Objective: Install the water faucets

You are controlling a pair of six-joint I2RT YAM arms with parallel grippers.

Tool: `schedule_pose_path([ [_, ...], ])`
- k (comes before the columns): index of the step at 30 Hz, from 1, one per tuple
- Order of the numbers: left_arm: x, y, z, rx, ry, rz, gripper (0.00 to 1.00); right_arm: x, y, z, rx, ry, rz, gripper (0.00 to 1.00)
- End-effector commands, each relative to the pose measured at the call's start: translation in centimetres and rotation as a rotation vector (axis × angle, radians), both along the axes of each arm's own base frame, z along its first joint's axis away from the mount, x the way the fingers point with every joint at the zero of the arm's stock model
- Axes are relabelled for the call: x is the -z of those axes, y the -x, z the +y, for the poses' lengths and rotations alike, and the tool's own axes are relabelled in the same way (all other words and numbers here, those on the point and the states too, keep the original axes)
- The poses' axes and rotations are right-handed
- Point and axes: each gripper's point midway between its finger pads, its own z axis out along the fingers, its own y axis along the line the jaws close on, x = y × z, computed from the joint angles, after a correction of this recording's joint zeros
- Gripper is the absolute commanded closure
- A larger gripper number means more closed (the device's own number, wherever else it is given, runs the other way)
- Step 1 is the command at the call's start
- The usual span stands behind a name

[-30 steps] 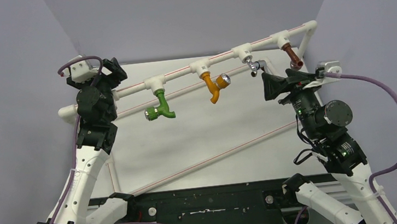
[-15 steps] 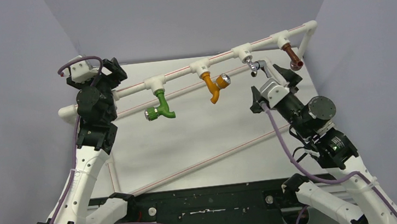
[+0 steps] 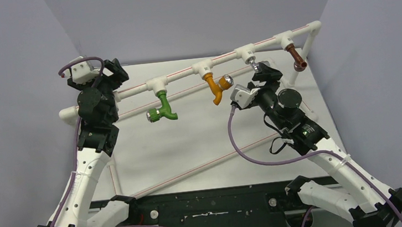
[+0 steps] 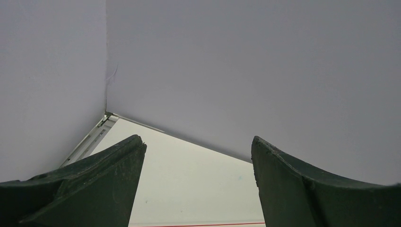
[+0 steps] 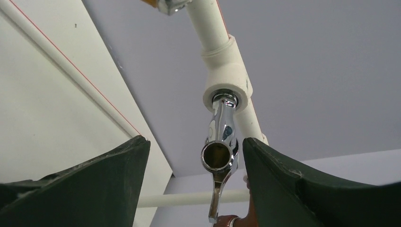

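Under the third white plastic tee fitting (image 5: 227, 78) of the white pipe rail (image 3: 181, 74), the shiny chrome metal faucet (image 5: 221, 142) hangs with its stem in the socket. The right gripper (image 5: 196, 143) straddles it, jaws spread wide and not clamped, the tap nearer one finger. The green faucet (image 3: 162, 109), orange faucet (image 3: 217, 89) and brown faucet (image 3: 296, 57) hang from the other tees. The left gripper (image 4: 197, 139) gapes wide by the rail's left end, holding nothing.
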Motion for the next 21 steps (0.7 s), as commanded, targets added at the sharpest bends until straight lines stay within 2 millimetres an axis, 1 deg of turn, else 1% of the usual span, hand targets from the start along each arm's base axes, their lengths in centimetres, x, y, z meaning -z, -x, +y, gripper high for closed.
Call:
schedule_pose_path([
  [1, 13.6, 1.2, -1.1, 0.038, -0.105, 0.450, 0.20, -4.5, -1.0, -1.4, 0.099, -0.032, -0.179, 0.29],
  [4, 13.6, 1.2, -1.3, 0.043, -0.108, 0.450, 0.20, -4.6, -1.6, -1.2, 0.106, -0.054, -0.186, 0.34],
  [6, 13.7, 1.2, -1.3, 0.044, -0.110, 0.450, 0.20, -4.9, -1.8, -1.2, 0.105, -0.088, -0.189, 0.41],
  [9, 13.6, 1.2, -1.4, 0.045, -0.109, 0.450, 0.20, -5.0, -2.5, -1.6, 0.122, -0.130, -0.170, 0.58],
  [12, 13.6, 1.2, -1.4, 0.045, -0.109, 0.449, 0.20, -5.1, -2.9, -2.1, 0.137, -0.168, -0.164, 0.71],
  [16, 13.6, 1.2, -1.4, 0.046, -0.110, 0.449, 0.20, -5.5, -3.2, -2.4, 0.133, -0.248, -0.156, 0.97],
  [17, 13.6, 1.2, -1.4, 0.047, -0.109, 0.449, 0.20, -5.5, -3.2, -2.2, 0.126, -0.275, -0.145, 1.00],
  [20, 13.7, 1.2, -1.4, 0.047, -0.110, 0.451, 0.20, -5.7, -3.0, -1.5, 0.081, -0.382, -0.109, 1.00],
  [21, 13.7, 1.2, -1.4, 0.047, -0.109, 0.451, 0.20, -5.7, -2.8, -0.9, 0.052, -0.434, -0.089, 1.00],
])
